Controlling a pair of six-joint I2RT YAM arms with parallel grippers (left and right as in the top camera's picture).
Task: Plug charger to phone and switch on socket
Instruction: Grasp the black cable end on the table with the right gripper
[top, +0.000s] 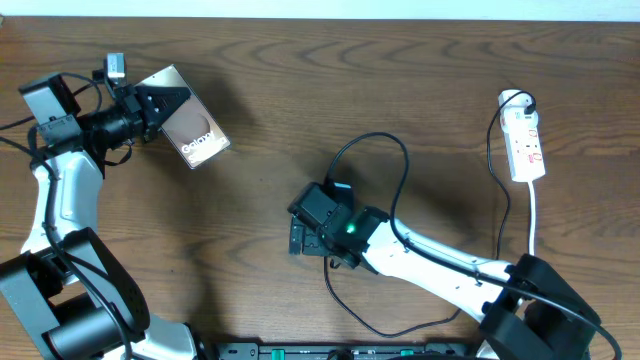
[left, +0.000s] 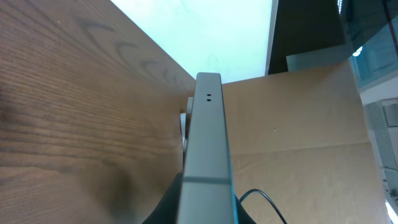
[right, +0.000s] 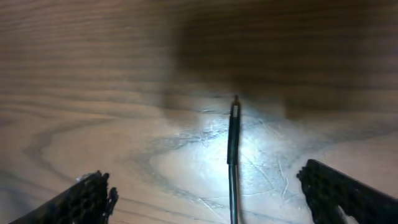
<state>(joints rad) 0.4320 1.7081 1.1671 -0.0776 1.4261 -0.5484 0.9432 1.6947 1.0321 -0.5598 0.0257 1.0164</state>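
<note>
Charger (right: 233, 143): thin black cable lying flat on the table (top: 300, 80). Its small plug tip points away from the right wrist camera and sits in a bright patch of light.
Handling: probably light and limp along its length, stiff only at the tip. The best hold looks to be just behind the tip, so the plug stays aimed rather than drooping. It is thin and round on smooth wood, so it may roll or slip as the fingers close.
Right gripper (right: 214, 190): low over the table with its fingers spread wide, one on each side of the cable. It touches nothing and holds nothing.
Phone (top: 195, 135): at the upper left, tilted, with the glossy brown back and "Galaxy" lettering facing the overhead camera. It appears edge-on in the left wrist view. It is rigid but slick, and likely to pivot under an insertion push.
Left gripper (top: 152, 103): clamped on one end of the phone.
Socket (top: 525, 145): white strip at the far right, well apart from both grippers. Its switch is too small to read.
Stage: cable pickup not yet made.
</note>
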